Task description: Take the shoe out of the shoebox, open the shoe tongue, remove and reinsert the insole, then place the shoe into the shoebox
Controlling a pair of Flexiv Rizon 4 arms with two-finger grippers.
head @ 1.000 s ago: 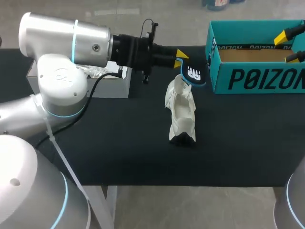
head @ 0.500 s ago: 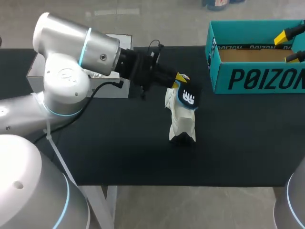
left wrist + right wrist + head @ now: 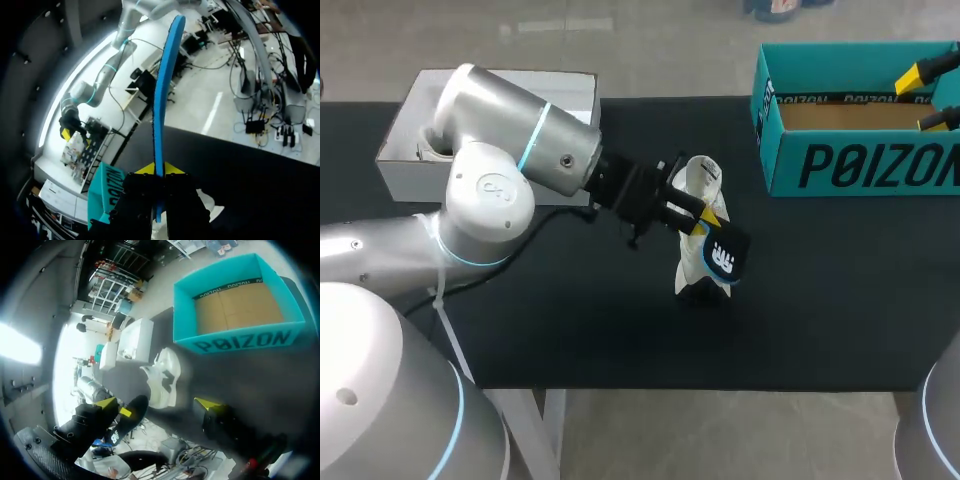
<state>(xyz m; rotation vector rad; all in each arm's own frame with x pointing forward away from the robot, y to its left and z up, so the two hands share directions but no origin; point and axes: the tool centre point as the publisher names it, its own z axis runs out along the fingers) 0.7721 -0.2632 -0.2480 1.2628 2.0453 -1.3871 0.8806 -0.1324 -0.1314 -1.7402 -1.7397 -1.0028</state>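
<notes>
Left gripper [image 3: 698,215] is pinched on one end of the blue-edged black insole [image 3: 725,255], its yellow tips pressed on the two faces; in the left wrist view the insole stands edge-on straight out ahead of the fingers. White shoe [image 3: 697,178] sits on the black table [image 3: 570,320], well apart from the teal shoebox [image 3: 860,165]; the insole hangs over the shoe's near end, and whether it touches the shoe I cannot tell. Right gripper [image 3: 932,97] hangs over the shoebox with its fingers spread wide and nothing between them.

With the shoe out of the box and the insole out of the shoe, I judge the step in hand to be the reinsertion; the next move calls for turning the insole's free end toward the shoe's opening and sliding it in flat along the inside; the idle right gripper could steady the shoe, since it looks light enough to tip or slide under a push.
</notes>
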